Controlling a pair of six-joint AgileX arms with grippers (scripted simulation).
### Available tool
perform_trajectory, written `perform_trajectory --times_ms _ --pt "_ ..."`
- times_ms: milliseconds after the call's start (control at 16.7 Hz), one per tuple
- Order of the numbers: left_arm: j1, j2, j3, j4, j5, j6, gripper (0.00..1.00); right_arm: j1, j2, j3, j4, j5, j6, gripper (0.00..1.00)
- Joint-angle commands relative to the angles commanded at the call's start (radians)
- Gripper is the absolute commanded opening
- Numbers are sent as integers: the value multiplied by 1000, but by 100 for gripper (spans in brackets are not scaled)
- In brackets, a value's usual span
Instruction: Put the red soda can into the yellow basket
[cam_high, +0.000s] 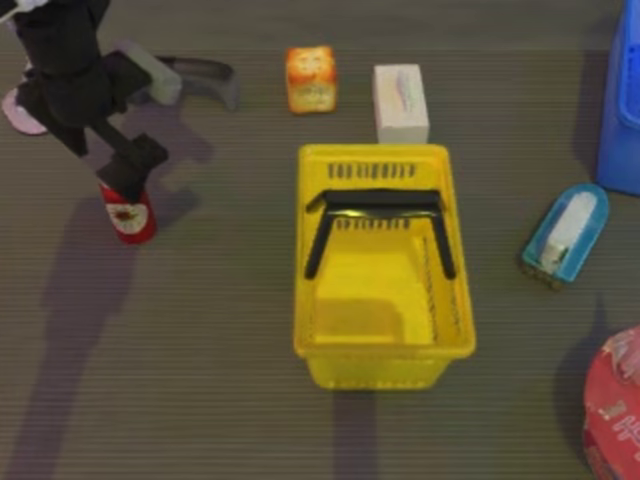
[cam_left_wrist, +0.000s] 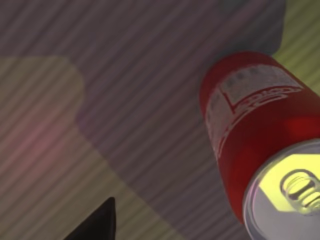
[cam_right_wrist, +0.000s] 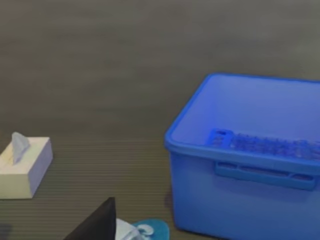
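left gripper (cam_high: 128, 178) sits over the can (cam_high: 128, 217) at table left, well apart from the basket (cam_high: 382, 345); grip state cannot be told. left wrist view shows the can's (cam_left_wrist: 250, 130) silver top. right wrist view shows the blue bin (cam_right_wrist: 240, 165), tissue box (cam_right_wrist: 22, 162). basket holds nothing.

All I have under the camera is the table (cam_high: 200, 380), a dull grey-brown surface with fine ribbed lines running left to right. A plainer, smoother band runs along its far edge. Light falls from above and beyond the far edge, so long soft shadows stretch toward the near edge, heaviest on the left. No walls, floor or windows show in my views.
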Motion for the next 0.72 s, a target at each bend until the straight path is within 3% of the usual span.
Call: perform_trajectory --times_ms 720 --pt "1 34 -141 175 0 1 100 0 0 0 0 0 0 100"
